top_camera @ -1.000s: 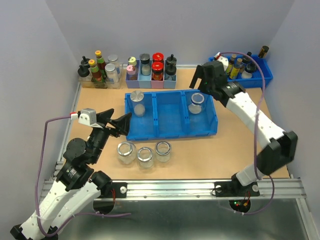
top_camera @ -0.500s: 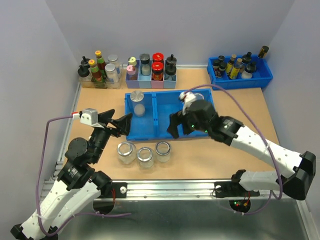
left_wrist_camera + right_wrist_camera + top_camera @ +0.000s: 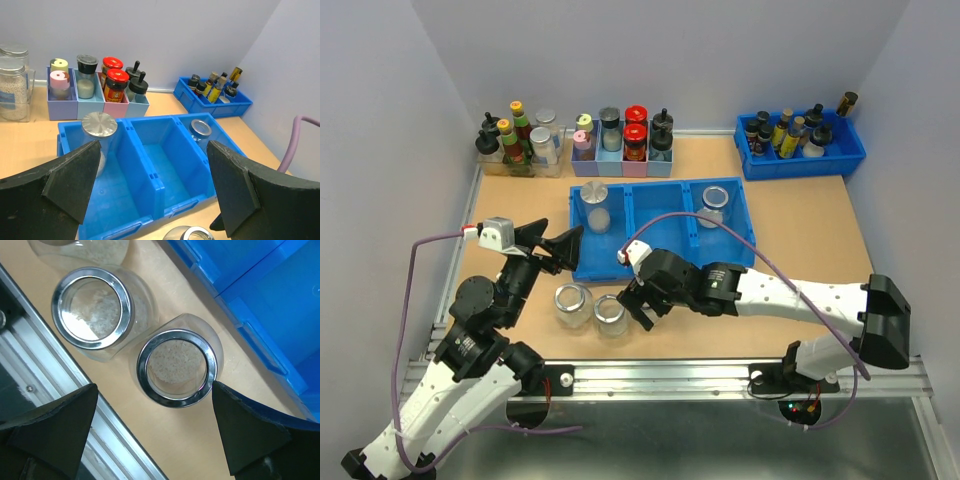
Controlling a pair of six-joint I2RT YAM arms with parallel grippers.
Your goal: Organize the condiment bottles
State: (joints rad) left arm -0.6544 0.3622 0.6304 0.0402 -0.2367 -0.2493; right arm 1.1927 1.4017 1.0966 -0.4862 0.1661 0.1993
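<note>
The tan table (image 3: 800, 215) carries a blue 3-bay bin (image 3: 660, 215). The left gripper (image 3: 563, 248) hangs at the bin's near-left corner, jaws spread wide, gripping nothing. The right gripper (image 3: 640, 302) sits low in front of the bin, jaws just as wide and standing either side of a jar (image 3: 176, 367) from above, with nothing clamped. A second jar (image 3: 610, 315) stands just beside it, and a third jar (image 3: 572, 305) next along. All 3 are on the table. Inside the bin, a lidded jar (image 3: 597, 205) stands in the left bay and another in the right.
</note>
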